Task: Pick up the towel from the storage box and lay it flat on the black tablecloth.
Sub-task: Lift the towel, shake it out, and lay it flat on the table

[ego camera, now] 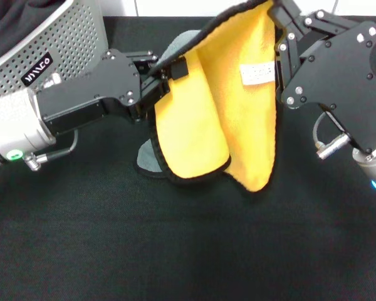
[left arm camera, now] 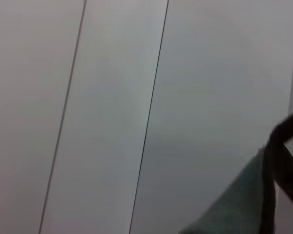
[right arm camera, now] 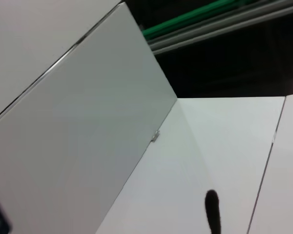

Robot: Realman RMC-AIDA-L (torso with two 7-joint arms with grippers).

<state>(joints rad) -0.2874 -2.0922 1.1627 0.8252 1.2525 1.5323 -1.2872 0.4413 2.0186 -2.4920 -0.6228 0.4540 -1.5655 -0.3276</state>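
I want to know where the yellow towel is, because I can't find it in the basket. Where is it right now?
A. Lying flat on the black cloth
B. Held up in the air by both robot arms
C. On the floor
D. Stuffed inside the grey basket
B: the towel hangs between the left end effector and the right end effector, above the black tablecloth.

The towel (ego camera: 219,119) is soft, fuzzy cloth, yellow pile on one face, grey on the other, with a black stitched edge and a small white fabric tag. The tablecloth (ego camera: 175,251) is matt black cloth with a fine weave. The box (ego camera: 50,44) is smooth grey perforated plastic. Both grippers, left (ego camera: 166,78) and right (ego camera: 277,19), are matt black with shiny metal screws.
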